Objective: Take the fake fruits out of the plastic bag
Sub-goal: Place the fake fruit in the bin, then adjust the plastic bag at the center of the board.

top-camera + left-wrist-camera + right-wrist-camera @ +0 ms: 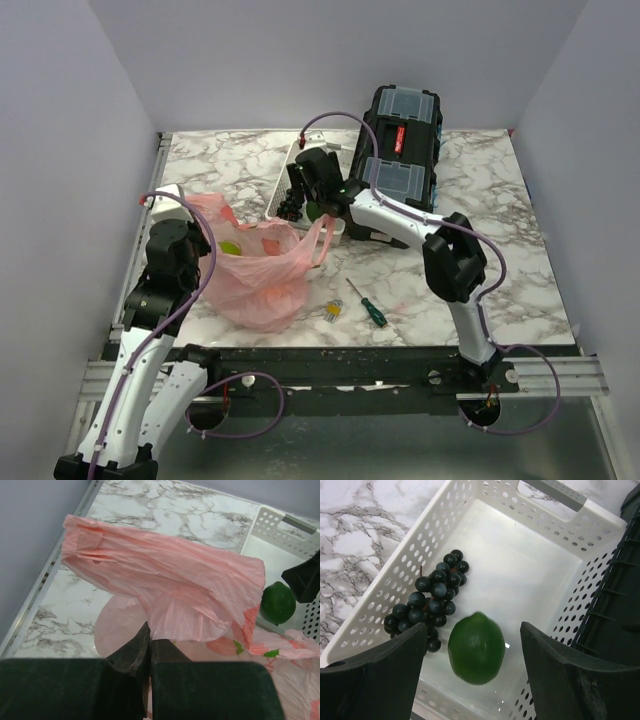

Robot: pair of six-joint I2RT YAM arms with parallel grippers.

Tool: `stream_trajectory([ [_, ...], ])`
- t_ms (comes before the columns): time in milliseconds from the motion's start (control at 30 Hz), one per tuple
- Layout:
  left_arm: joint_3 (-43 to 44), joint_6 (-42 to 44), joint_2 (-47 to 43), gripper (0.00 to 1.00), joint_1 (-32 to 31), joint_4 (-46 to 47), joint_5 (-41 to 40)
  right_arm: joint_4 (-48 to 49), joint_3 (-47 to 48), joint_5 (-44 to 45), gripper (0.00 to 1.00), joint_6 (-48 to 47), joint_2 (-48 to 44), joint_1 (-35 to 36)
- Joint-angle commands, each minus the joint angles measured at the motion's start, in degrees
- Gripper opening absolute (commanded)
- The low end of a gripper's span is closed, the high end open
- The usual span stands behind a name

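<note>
Closest to the arm bases, a green-handled screwdriver (pixel 367 303) lies on the marble table (pixel 530 230), just right of the pink plastic bag (pixel 262 275). The bag sits slumped on the left side of the table. The left gripper (pixel 148 639) has its fingers pinched tight together on a fold of the film, so that edge is lifted and the mouth is open. Down inside you can see a light yellow-green fruit (pixel 232 247). There's also something reddish-orange next to it that I honestly can't tell apart from the bag's print.

Just past the bag is the white tray (pixel 530 555). The dark green fruit (pixel 476 649) is already out of the bag and in that tray, right beside the bunch of black grapes (pixel 432 602). The right gripper (pixel 472 630) hangs over it with fingers spread wide, gripping nothing, and in the wrist view the fruit shows between them. Farthest back, right of the tray, stands a black toolbox (pixel 402 150).
</note>
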Motion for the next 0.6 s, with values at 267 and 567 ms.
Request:
stream_trajectory([
  [267,0.87,0.36,0.79,0.0,-1.13,0.95,10.74,-3.64,-10.34,-13.54,0.8,8.4,-21.14,1.42],
  [567,4.17,-2.44,2.62,0.0,-2.65,-8.42,13.9,10.98,-27.31,-36.12,0.8,8.83,-35.43,10.14],
])
